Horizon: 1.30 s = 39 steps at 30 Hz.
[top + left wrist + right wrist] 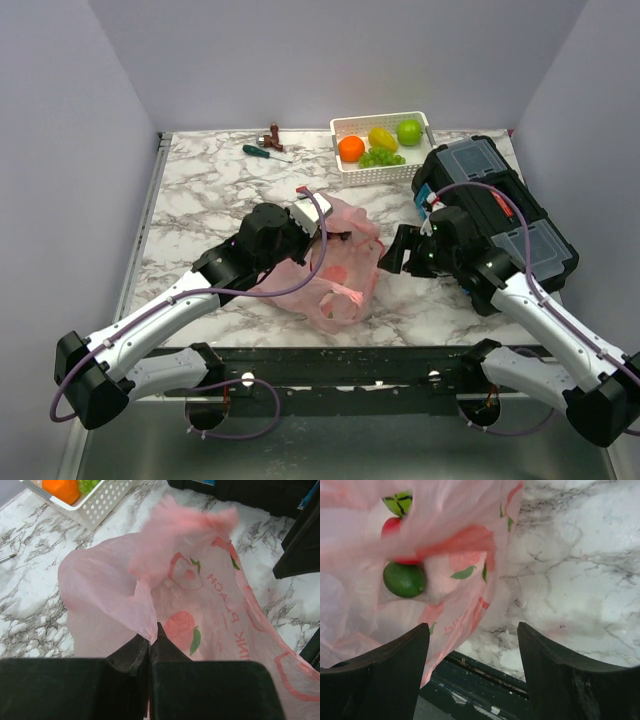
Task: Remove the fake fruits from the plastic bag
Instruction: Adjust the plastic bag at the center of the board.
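Note:
The pink plastic bag (340,270) lies crumpled at the table's middle. My left gripper (151,637) is shut on a fold of the bag's film and holds it up; it sits at the bag's left side (318,238). My right gripper (472,627) is open and empty, just right of the bag (390,258), near its mouth. Through the film in the right wrist view I see a round green fruit (404,579) and a red fruit (394,527) inside the bag. An orange (351,148), yellow lemon (382,137), green apple (409,131) and green grapes (380,157) lie in the white basket (345,125).
A black toolbox (500,200) stands at the right, close behind my right arm. A green-handled screwdriver (265,152) and a small dark reddish thing (274,135) lie at the back. The table's front edge (485,672) is close below the bag.

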Each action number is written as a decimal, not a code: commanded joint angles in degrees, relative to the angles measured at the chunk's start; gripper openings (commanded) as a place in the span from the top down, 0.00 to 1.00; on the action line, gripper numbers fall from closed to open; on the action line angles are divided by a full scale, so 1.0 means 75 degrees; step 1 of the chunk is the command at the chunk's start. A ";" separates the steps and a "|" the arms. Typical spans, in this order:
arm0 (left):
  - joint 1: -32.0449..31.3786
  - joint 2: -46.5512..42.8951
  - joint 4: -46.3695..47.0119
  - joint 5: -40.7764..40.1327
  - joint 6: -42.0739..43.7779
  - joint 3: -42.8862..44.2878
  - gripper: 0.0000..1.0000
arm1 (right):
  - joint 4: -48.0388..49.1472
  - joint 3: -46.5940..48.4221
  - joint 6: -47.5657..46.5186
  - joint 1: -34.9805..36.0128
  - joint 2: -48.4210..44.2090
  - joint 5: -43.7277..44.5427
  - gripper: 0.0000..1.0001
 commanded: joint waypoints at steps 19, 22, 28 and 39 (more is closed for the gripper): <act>-0.0036 -0.0190 0.0161 -0.0179 -0.0038 0.0042 1.00 | 0.1565 0.0173 0.0976 0.2696 0.0050 0.1322 0.37; -0.0041 -0.0196 0.0186 -0.0213 -0.0024 0.0010 1.00 | 0.2296 -0.0060 0.1296 0.3333 0.0394 0.1905 0.42; -0.0034 -0.0132 0.0200 -0.0347 0.0029 0.0008 1.00 | 0.3837 0.0193 0.1164 0.5392 0.2003 0.3076 0.44; -0.0039 -0.0477 0.0466 -0.0887 0.0115 -0.0276 1.00 | 0.5781 0.0166 0.0996 0.6779 0.3956 0.3377 0.42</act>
